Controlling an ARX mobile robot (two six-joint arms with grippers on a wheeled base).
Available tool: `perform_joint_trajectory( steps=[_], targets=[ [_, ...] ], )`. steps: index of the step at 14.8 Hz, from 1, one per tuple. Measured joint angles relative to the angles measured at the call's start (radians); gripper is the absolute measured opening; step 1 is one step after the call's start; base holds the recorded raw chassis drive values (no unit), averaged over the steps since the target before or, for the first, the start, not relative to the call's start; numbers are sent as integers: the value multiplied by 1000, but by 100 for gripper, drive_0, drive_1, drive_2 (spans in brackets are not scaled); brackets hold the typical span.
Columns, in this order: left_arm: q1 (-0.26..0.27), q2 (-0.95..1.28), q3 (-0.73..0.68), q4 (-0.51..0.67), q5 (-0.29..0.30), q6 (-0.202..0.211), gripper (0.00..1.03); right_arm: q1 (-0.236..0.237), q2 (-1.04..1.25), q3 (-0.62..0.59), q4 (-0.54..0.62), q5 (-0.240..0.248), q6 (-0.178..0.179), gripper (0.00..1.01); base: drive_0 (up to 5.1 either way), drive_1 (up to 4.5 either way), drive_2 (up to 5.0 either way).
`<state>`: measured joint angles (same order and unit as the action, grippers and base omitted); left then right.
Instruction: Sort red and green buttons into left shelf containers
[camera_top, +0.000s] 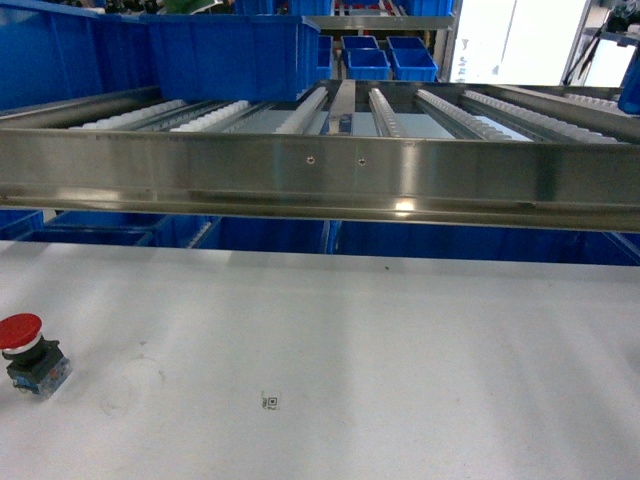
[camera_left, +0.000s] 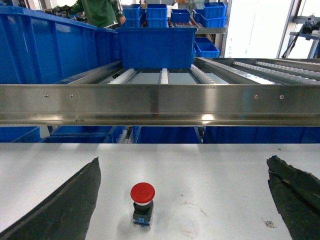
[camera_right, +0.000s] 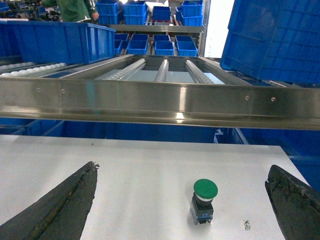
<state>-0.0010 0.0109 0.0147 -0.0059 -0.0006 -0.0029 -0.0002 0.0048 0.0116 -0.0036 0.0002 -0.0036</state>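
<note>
Red mushroom-cap push-button on black-and-blue body (camera_left: 142, 202) upright on white table (camera_top: 400, 340), below and ahead of wide-apart black fingers of left gripper (camera_left: 185, 200), touching neither. Green round-cap push-button on dark body (camera_right: 204, 200) upright too, below and ahead of spread fingers of right gripper (camera_right: 185, 205). Large deep blue plastic bin (camera_left: 156, 47) on roller shelf behind steel rail (camera_top: 320, 175).

White table (camera_top: 400, 340), red button (camera_top: 28, 350) upright at its left edge, green button (camera_right: 204, 200) upright, small printed marker (camera_top: 271, 401)
</note>
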Motion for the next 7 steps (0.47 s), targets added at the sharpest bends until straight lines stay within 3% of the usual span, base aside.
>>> perform_joint_trajectory(
  steps=[7],
  targets=[
    [0,0,0,0,0,2,98,0,0,0,0,0,0,98,0,0,0]
  ],
)
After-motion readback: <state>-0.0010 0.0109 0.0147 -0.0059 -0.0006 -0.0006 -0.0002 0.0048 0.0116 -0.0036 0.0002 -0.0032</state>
